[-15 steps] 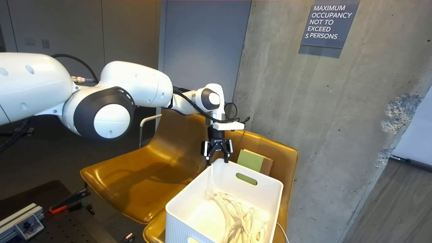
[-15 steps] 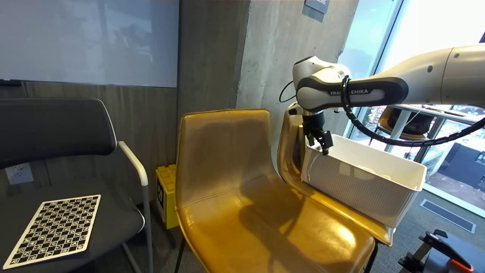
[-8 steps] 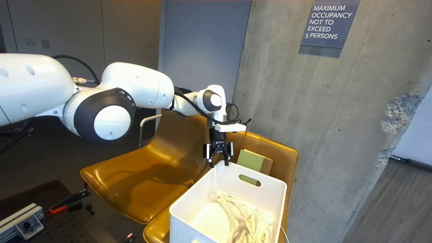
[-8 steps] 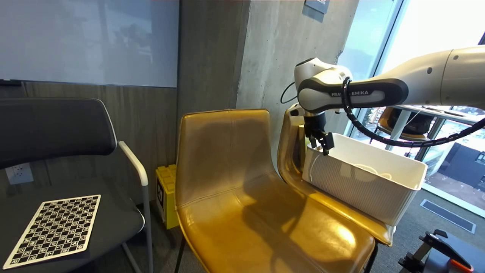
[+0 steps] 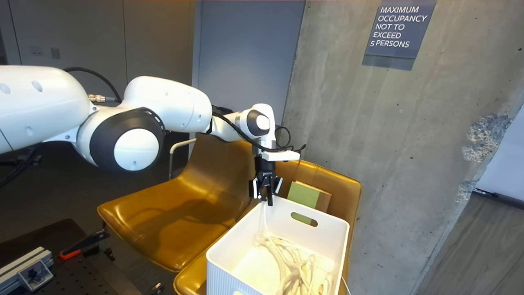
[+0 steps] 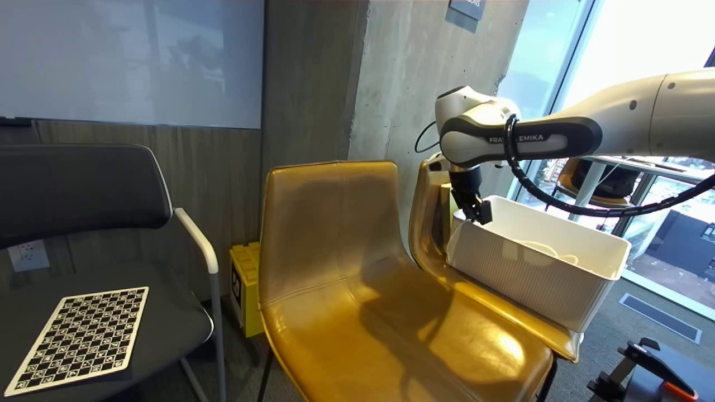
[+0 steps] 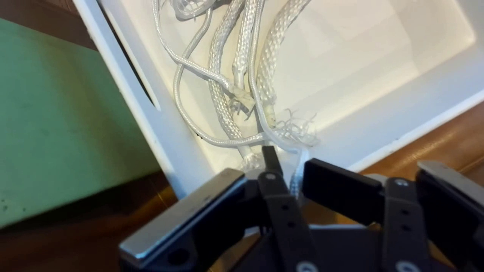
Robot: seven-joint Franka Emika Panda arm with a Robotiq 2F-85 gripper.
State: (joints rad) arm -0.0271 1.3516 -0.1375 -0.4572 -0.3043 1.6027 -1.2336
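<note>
Gleaming chair point(image 5: 344, 190) beneath bin point(image 6: 519, 279), concrete wall point(image 5: 389, 123)

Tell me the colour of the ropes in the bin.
The ropes are white and braided, clearest in the wrist view.

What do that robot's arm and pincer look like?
The arm is smooth, rounded and white, with round caps ringed in black. A dark band bears lettering, "EMIKA" readable, partly hidden by a black cable. The pincer is black and angular, with two fingers, silvery side plates and small screws.
</note>
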